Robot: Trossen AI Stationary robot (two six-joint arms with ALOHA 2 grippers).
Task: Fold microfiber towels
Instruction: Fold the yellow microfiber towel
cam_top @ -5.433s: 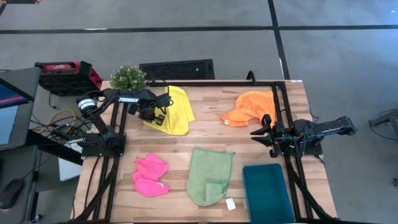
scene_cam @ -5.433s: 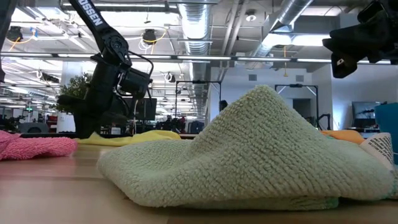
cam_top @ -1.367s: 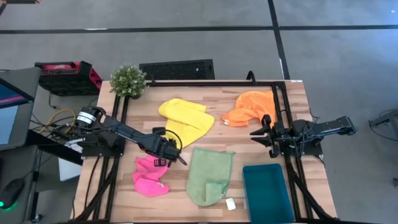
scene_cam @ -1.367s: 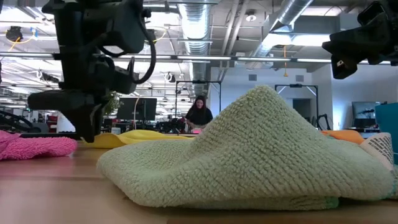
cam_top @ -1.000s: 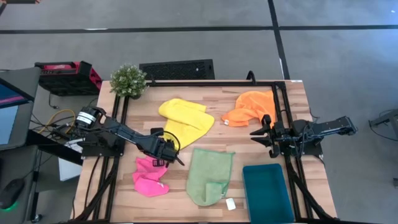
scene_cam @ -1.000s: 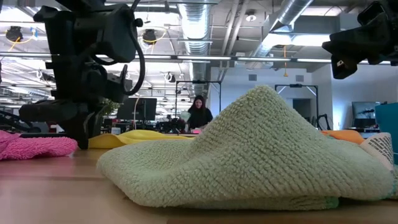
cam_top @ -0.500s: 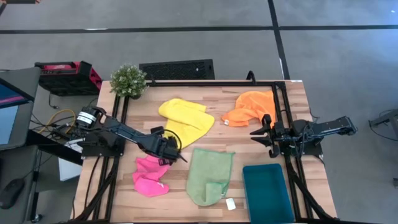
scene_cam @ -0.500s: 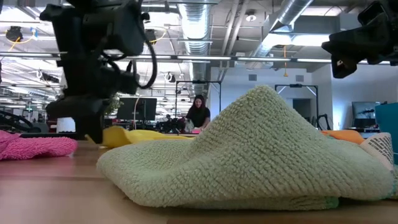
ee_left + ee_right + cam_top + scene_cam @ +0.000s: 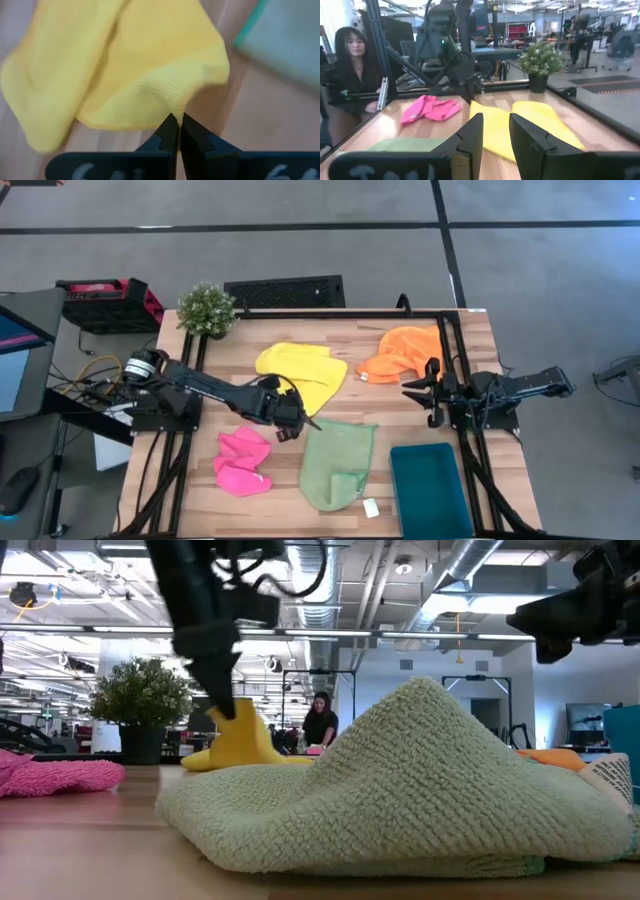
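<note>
While my fingers pinch this cloth, these are my notes:

Left gripper (image 9: pixel 297 426): pressed together on a thin pinch of the yellow towel's (image 9: pixel 303 372) edge, near the middle of the table (image 9: pixel 400 395), just off the light green towel's (image 9: pixel 337 460) upper corner.

Grip seen from my wrist: fingertips (image 9: pixel 170 131) meet on a small puckered point of the hem, and the cloth fans away from it in loose folds.

Yellow towel, place: spread between the potted plant (image 9: pixel 206 306) and the table's centre, mostly on the wood; in the low view its pinched corner (image 9: pixel 238 735) stands up in a peak.

Handling, my judgement: light, soft and floppy, with no stiffness of its own. It should sag and drag wherever I do not hold it, and its nap may cling to the wood.

Where to hold, my judgement: a corner or hem, as now. A mid-cloth pinch would bunch it.

Risk: the pinch is shallow, so a quick pull could slip it free.

Right gripper (image 9: pixel 432 393): fingers spread, holding nothing, waiting at the table's right edge beside the orange towel (image 9: pixel 404 352).

Other cloths: hot pink towel (image 9: pixel 243 459) crumpled near the front left, and the green one has one corner turned over.
</note>
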